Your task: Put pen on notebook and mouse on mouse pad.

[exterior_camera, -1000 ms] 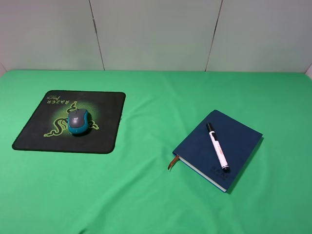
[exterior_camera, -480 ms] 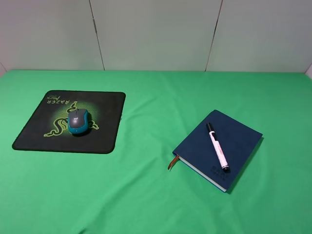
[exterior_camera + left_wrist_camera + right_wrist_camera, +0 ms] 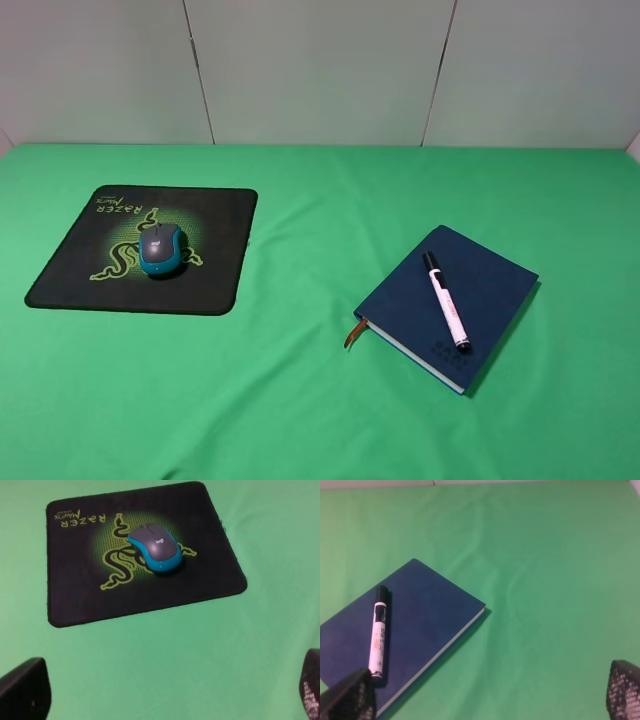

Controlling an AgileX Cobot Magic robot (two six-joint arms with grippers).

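The teal-sided mouse (image 3: 161,247) rests on the black Razer mouse pad (image 3: 212,282) at the left of the green table. The white pen (image 3: 445,300) lies along the cover of the navy notebook (image 3: 492,285) at the right. Neither arm shows in the high view. In the left wrist view my left gripper (image 3: 167,697) stands open, drawn back from the mouse (image 3: 155,547) and the pad (image 3: 205,577). The right wrist view has my right gripper (image 3: 485,697) open too, nothing between its fingers, beside the notebook (image 3: 432,602) that carries the pen (image 3: 378,632).
Green cloth (image 3: 320,200) covers the whole table, with a few soft wrinkles. Pale wall panels (image 3: 320,70) stand behind the far edge. An orange-brown ribbon (image 3: 352,332) sticks out of the notebook's near corner.
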